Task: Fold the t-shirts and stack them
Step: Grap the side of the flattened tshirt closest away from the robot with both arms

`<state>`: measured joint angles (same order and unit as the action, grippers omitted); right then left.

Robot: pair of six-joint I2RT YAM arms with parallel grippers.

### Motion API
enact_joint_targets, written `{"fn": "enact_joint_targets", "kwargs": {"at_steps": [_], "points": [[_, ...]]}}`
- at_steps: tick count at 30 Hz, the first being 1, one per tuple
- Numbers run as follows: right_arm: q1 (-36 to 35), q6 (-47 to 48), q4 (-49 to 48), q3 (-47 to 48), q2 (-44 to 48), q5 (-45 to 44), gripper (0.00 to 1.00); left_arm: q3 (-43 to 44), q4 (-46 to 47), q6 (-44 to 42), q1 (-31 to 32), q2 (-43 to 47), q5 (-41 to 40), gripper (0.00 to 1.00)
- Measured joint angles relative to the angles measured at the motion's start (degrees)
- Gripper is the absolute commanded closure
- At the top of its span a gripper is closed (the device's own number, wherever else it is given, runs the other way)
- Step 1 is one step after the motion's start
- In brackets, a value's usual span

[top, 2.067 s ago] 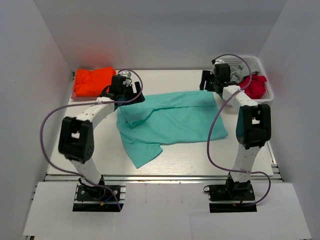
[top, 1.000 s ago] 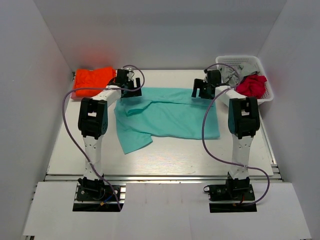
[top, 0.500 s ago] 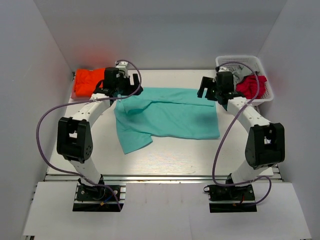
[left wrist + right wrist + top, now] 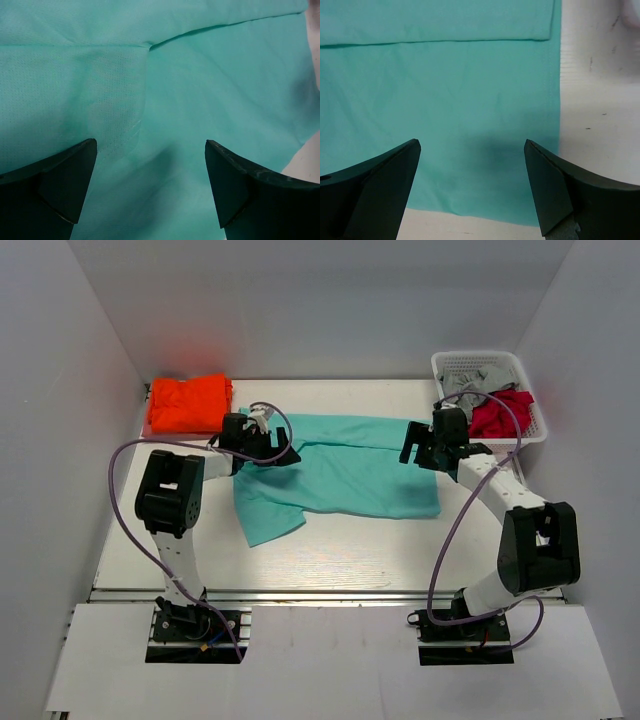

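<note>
A mint-teal t-shirt point(image 4: 340, 465) lies partly folded on the table point(image 4: 330, 540), with an orange t-shirt point(image 4: 187, 403) folded flat at the far left corner. Both arms' jaws hang wide open and empty over the teal cloth. Folding looks midway; next, each must pinch an edge.

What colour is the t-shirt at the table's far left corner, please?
That t-shirt is bright orange; top external view.

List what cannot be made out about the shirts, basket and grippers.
- Top view: the left gripper and right gripper hide the teal t-shirt beneath them.
- Wrist views: whether the fingers touch the cloth cannot be told.
- Top view: folds of the orange t-shirt are too small to count.
- Top view: basket holds bunched red and grey cloth, type unclear.
</note>
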<state>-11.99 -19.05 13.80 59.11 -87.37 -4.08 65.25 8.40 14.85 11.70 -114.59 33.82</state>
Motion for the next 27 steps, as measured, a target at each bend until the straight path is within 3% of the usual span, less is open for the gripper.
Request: {"fn": "enact_joint_targets", "kwargs": {"at_steps": [6, 15, 20, 27], "points": [[0.02, -0.02, 0.02, 0.00, 1.14, -2.23, 0.10, -1.97, 3.23, 1.05, -0.09, 0.50, -0.11, 0.00], [0.02, -1.16, 0.76, -0.90, 5.14, -3.10, 0.10, 9.79, -12.63, -1.31, 1.09, 4.17, -9.27, 0.00], [0.02, -5.09, 1.99, -3.72, 11.67, -7.02, 0.10, 8.72, -17.25, -0.44, 1.57, 17.33, -14.14, 0.00], [0.02, -11.87, 4.11, -11.72, 18.45, -10.97, 0.10, -4.92, -30.77, 7.34, 3.41, 34.64, -23.98, 0.00]]}}
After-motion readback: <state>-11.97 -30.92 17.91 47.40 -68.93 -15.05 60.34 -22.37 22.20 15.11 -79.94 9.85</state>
